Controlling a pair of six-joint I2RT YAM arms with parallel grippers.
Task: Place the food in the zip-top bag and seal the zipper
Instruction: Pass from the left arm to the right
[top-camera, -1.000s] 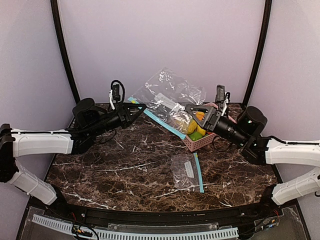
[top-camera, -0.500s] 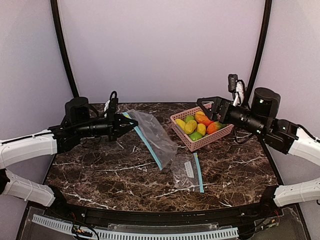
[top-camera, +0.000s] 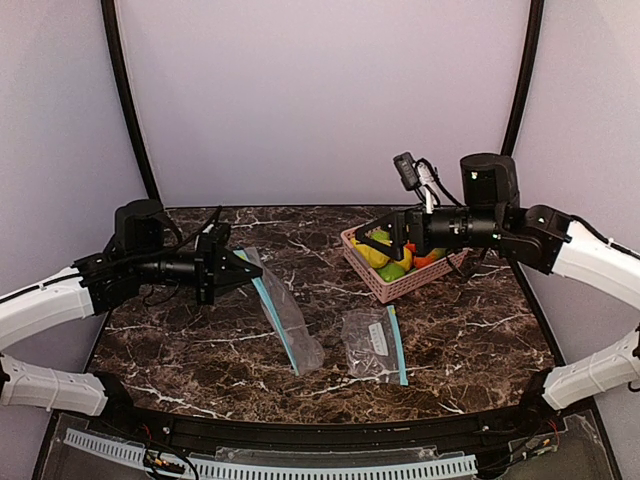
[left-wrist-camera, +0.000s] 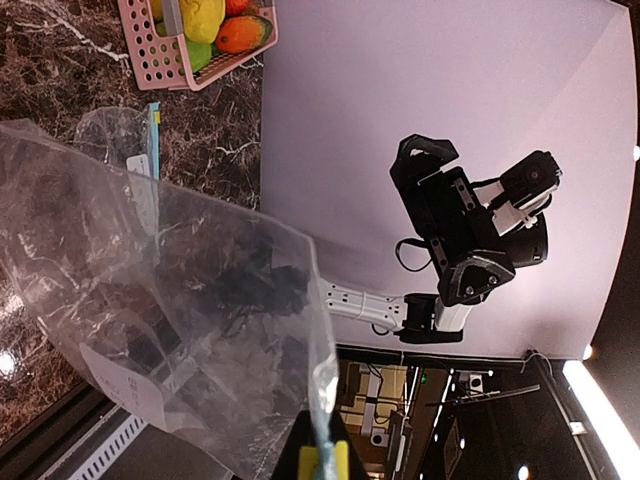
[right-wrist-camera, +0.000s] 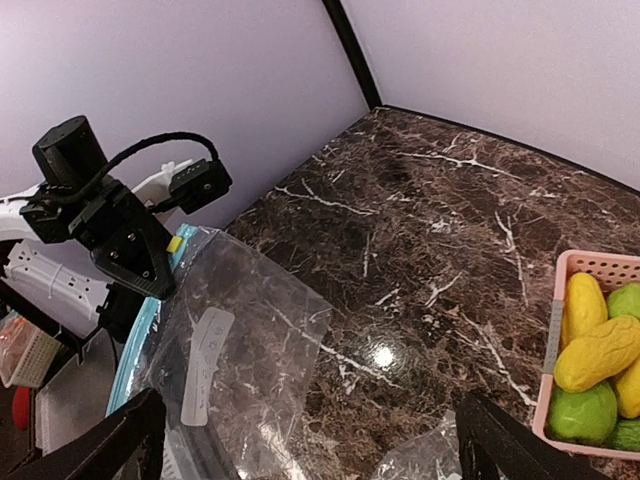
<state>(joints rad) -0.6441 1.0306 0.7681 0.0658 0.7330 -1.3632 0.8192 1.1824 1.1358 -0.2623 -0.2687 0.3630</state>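
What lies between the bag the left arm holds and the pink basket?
Top view: bare marble tabletop; a smaller zip-top bag lies just nearer the front edge.

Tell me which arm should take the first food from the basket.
Right. The right fingers stand open close by the pink basket of food; the left fingers are shut on the bag at its zipper edge, holding it up.

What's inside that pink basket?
Yellow, green and orange toy fruits sit in the pink basket; whatever lies beneath them is hidden, and the right gripper covers part from above.

White arms (top-camera: 45, 300) have black joints (top-camera: 140, 225) and cables (top-camera: 437, 180).
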